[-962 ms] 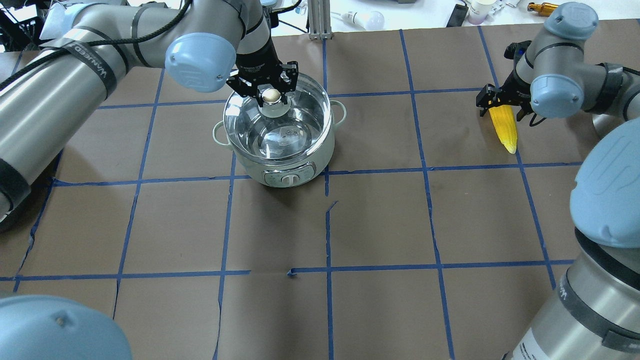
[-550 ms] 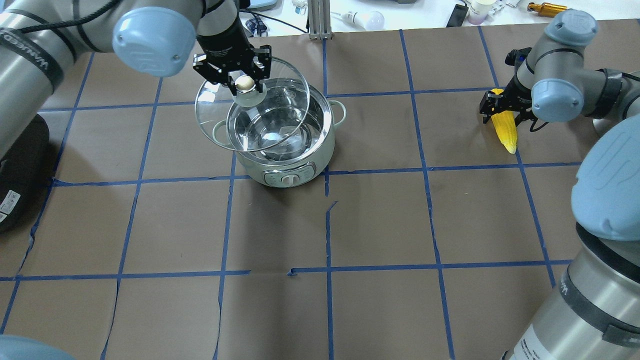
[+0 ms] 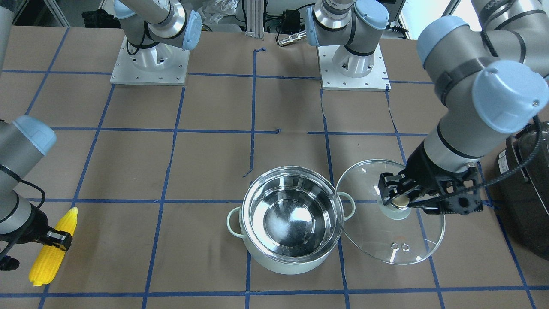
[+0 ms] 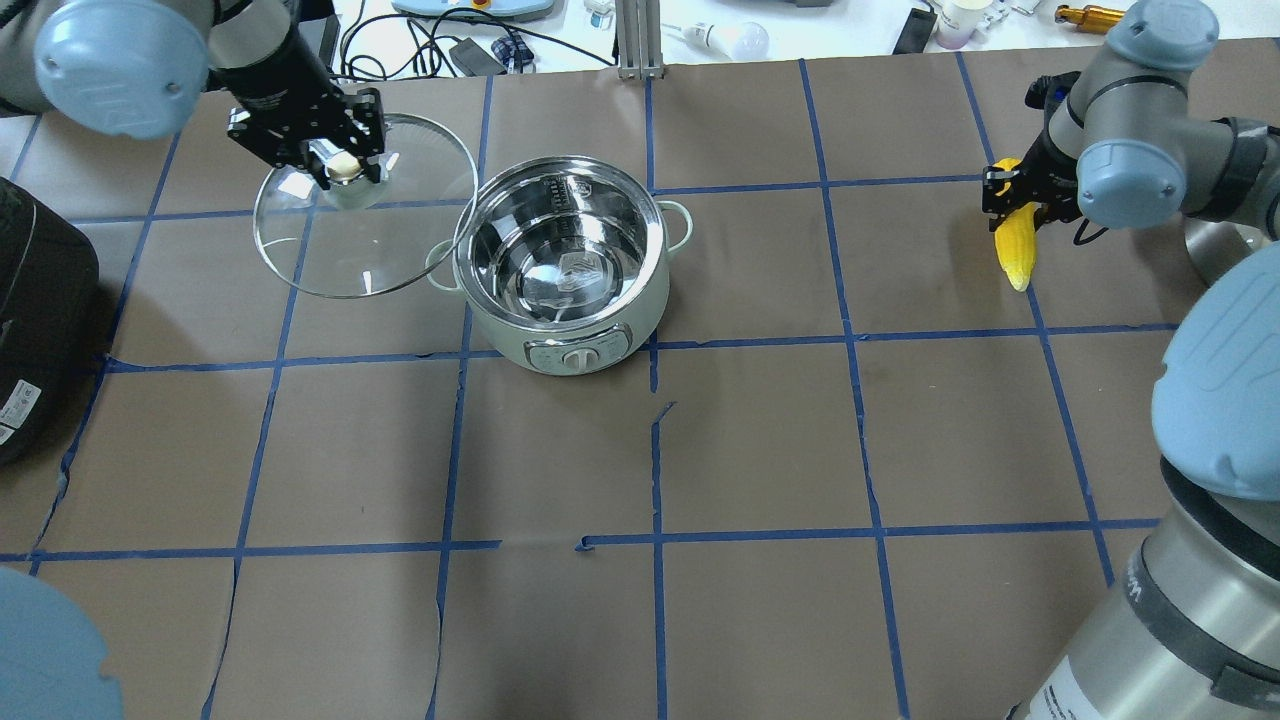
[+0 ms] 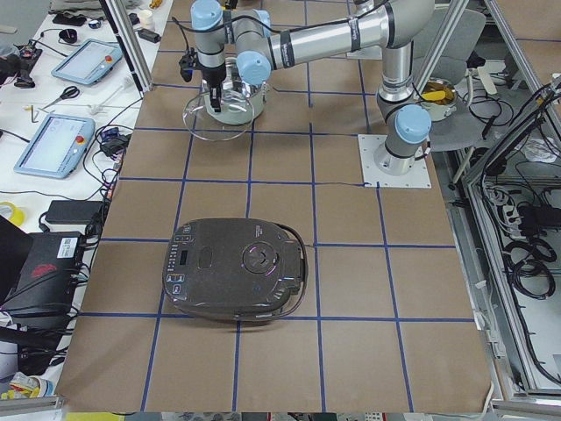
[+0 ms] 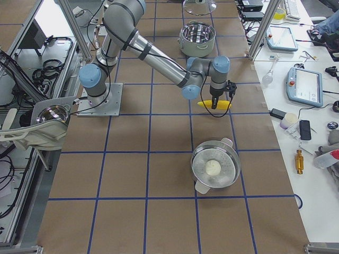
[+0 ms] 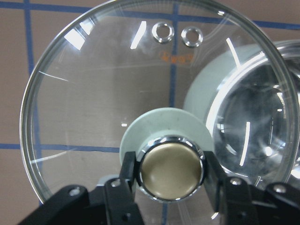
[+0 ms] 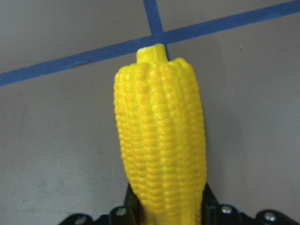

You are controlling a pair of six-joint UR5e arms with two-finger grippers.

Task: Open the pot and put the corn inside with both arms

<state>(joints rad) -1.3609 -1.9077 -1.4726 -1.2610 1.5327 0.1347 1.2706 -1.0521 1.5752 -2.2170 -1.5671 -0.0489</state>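
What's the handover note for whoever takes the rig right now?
Left gripper: shut on the lid by its knob, lid held off to the left of the pot.
Right gripper: shut on the corn, far to the right of the pot; cannot tell if it is lifted.
Done: pot open and empty, corn grasped.
Left: carry corn over, put it in.

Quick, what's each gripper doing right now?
Left gripper: closed on the lid, by its knob.
Right gripper: closed on the corn.
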